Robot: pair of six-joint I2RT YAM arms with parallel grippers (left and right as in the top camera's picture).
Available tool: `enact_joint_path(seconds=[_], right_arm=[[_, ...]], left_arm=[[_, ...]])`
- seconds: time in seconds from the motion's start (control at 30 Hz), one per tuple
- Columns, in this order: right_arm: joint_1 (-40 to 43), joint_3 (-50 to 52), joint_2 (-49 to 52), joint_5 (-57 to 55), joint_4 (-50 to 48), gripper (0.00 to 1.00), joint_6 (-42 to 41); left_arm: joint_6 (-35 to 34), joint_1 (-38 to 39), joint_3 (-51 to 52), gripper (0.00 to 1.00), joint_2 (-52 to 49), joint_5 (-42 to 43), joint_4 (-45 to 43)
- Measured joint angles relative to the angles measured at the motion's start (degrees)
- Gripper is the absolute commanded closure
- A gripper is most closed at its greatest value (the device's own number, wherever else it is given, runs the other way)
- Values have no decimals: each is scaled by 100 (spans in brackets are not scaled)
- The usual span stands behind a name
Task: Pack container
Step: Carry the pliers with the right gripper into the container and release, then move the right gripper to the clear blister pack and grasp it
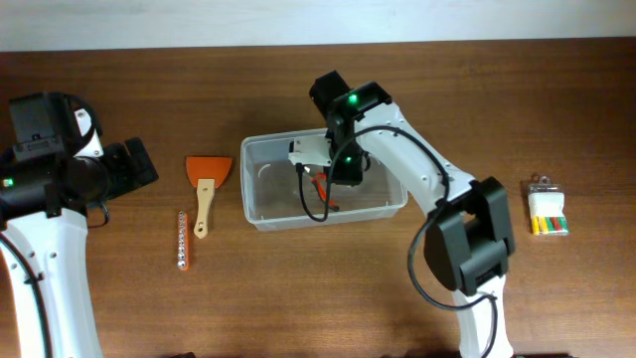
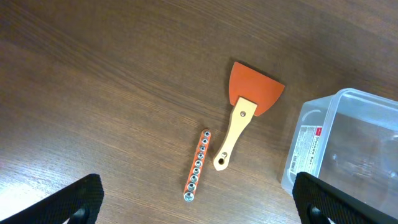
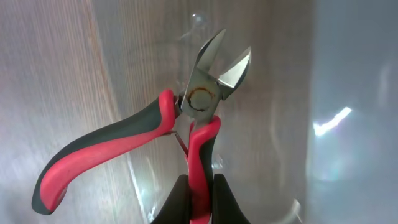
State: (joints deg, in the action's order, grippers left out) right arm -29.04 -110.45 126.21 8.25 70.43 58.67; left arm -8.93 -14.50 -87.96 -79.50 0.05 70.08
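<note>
Right jaws: closed on one red-and-black handle of the cutters (image 3: 200, 102), with a dark finger (image 3: 177, 202) on either side of it.
Cutters: the blades pointed away from the right jaws, slightly parted. The second handle splayed free to one side.
Container (image 1: 248, 189): clear bin resting on the wooden surface (image 1: 129, 298). It surrounded the right jaws, which were lowered inside it. Through the clear plastic, the wood grain showed behind the cutters.
Cutters vs. container floor: touching or apart, I could not tell.
Left jaws: spread wide and holding nothing, with only the two dark fingertips (image 2: 81, 199) in that wrist view, well apart from the container.
Socket strip (image 2: 197, 165): orange rail of metal sockets, lying flat ahead of the left jaws, near their midline.
Scraper (image 2: 242, 118): orange blade and pale wooden handle, just beyond the strip. Its handle end was near the strip, not touching.
Container from left jaws: ahead and off to one side, labelled end wall (image 2: 308, 152) nearest.
Clear case (image 1: 548, 211): small, with coloured pieces inside, well apart from both jaws, past the container.
</note>
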Motion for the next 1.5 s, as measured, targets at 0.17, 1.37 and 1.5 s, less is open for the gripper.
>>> enact_joint_path(seconds=[0.17,1.37,1.5], right_arm=[[0,0,339,127,0,91,26],[3158,-1611,-2485,-990,2103,1,-4478],[4004,-1582,-2647,-1019,2649,1,-5115]], left_arm=[[0,0,0,1,0,0,0],[17,0,0,1,0,2,0],[20,0,0,1,0,0,-11]])
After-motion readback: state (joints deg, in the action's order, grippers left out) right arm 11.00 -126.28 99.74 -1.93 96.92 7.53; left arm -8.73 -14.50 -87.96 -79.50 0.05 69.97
